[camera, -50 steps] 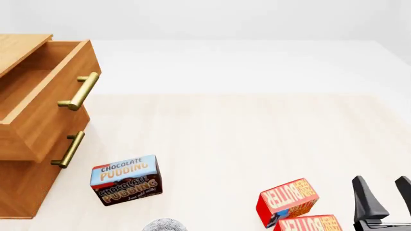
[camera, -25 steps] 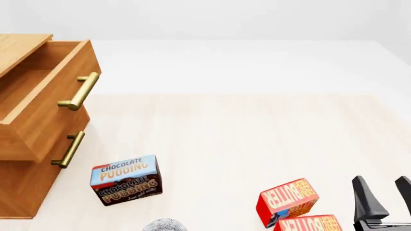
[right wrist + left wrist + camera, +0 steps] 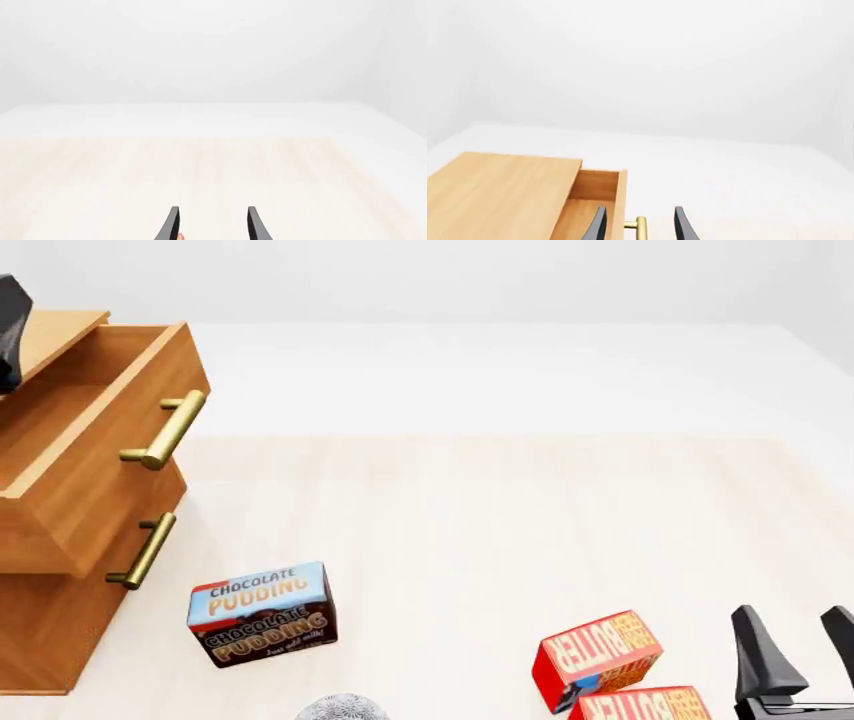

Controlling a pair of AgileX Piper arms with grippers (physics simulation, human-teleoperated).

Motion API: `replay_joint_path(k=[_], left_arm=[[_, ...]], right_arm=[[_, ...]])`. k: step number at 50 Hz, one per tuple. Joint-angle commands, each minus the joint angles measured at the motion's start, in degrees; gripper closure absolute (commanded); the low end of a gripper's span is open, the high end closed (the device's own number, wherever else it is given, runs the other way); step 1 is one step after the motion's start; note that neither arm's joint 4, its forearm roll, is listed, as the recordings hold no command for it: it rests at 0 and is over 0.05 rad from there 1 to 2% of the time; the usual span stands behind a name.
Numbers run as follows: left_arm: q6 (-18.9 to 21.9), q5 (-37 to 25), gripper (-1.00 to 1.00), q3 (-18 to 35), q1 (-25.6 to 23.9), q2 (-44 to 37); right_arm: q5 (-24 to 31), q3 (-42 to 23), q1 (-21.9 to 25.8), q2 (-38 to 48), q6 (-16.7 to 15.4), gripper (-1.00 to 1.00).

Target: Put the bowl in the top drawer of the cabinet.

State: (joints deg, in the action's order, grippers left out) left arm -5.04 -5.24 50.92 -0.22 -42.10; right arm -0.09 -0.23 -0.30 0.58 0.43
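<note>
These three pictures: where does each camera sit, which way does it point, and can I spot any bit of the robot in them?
Front view: fixed above the table on the robot's side, looking forward and down at the cabinet, pudding box, red boxes and bowl; right gripper shows at the lower right.
Left wrist view: behind the left gripper, looking over the open top drawer; two dark fingers show.
Right wrist view: behind the right gripper, facing bare table; its fingers show.
Shared: front and left wrist views both show the cabinet and its open drawer.

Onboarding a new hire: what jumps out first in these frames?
The cabinet at the front view's left edge, its top drawer pulled wide open. Then the colourful boxes near the front: chocolate pudding box beside the cabinet, two red butter boxes near the right gripper. The bowl barely peeks in at the bottom edge.
</note>
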Motion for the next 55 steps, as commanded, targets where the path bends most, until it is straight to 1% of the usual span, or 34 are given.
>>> replay_joint_path(k=[1,2,3,6,17,22,26,29,39,41,47,50,52,53,55], left_arm=[[-4.4,0.8,-1.00,1.7,1.0,-5.5],[-4.5,1.0,-1.00,1.7,1.1,-5.9],[-6.0,1.0,-1.00,1.9,0.9,-6.6],[-5.5,1.2,-1.00,2.0,0.8,-6.8],[-6.8,2.0,-1.00,3.3,0.7,-10.3],[-6.6,2.7,-1.00,3.3,1.0,-11.3],[-8.0,3.0,-1.00,3.1,1.2,-12.9],[-7.6,3.4,-1.00,3.1,1.6,-13.4],[-9.8,3.9,-1.00,3.0,3.0,-16.3],[-10.8,3.7,-1.00,3.1,3.3,-16.9],[-11.2,3.9,-1.00,3.0,3.8,-17.4],[-12.2,4.0,-1.00,2.9,4.0,-18.2],[-15.1,3.6,-1.00,2.8,3.8,-19.1],[-14.3,3.6,-1.00,2.9,3.9,-18.8],[-14.1,3.7,-1.00,2.7,3.6,-18.4]], right_arm=[[0.0,0.0,0.0,0.0,0.0,-1.00],[0.0,0.0,0.0,0.0,0.0,-1.00],[0.0,0.0,0.0,0.0,0.0,-1.00],[0.0,0.0,0.0,0.0,0.0,-1.00],[0.0,0.0,0.0,0.0,0.0,-1.00],[0.0,0.0,0.0,0.0,0.0,-1.00],[0.0,0.0,0.0,0.0,0.0,-1.00],[0.0,0.0,0.0,0.0,0.0,-1.00],[0.0,0.0,0.0,0.0,0.0,-1.00],[0.0,0.0,0.0,0.0,0.0,-1.00],[0.0,0.0,0.0,0.0,0.0,-1.00],[0.0,0.0,0.0,0.0,0.0,-1.00],[0.0,0.0,0.0,0.0,0.0,-1.00],[0.0,0.0,0.0,0.0,0.0,-1.00],[0.0,0.0,0.0,0.0,0.0,-1.00]])
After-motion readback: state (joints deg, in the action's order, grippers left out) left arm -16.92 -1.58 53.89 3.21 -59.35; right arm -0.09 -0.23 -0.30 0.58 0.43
